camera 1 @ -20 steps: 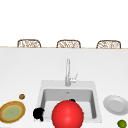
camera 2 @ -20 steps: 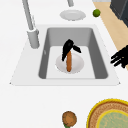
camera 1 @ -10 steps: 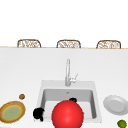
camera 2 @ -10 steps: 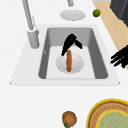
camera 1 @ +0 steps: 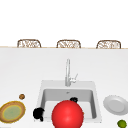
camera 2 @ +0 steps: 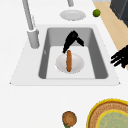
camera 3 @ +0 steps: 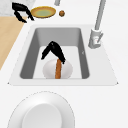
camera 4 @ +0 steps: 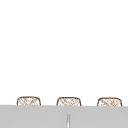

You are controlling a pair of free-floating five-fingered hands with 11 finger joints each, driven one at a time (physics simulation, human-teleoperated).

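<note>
A brown sausage (camera 2: pixel 68 61) lies along a white plate (camera 2: pixel 77 65) on the floor of the sink (camera 2: pixel 50 37). My right hand (camera 2: pixel 72 41) hovers just over it, fingers straight and slanting down to the sausage's far end, thumb spread apart. The right side view has the same hand (camera 3: pixel 53 52) above the sausage (camera 3: pixel 58 71) and plate (camera 3: pixel 47 71). From the front, the right hand (camera 1: pixel 73 99) peeks over a red ball. My left hand (camera 1: pixel 38 113) hangs at the sink's front left corner with relaxed fingers, holding nothing, and appears in both side views (camera 2: pixel 121 57) (camera 3: pixel 21 11).
A large red ball (camera 1: pixel 67 115) covers the front of the basin. The tap (camera 1: pixel 67 72) stands behind the sink. A yellow plate (camera 1: pixel 12 112) and a small brown ball (camera 1: pixel 22 96) lie to the left. At the right are a white plate (camera 1: pixel 115 104) and a lime (camera 1: pixel 122 123).
My right hand has lifted and drawn back from the sausage toward the sink's right end. The sausage stays on the plate. The left hand has not moved.
</note>
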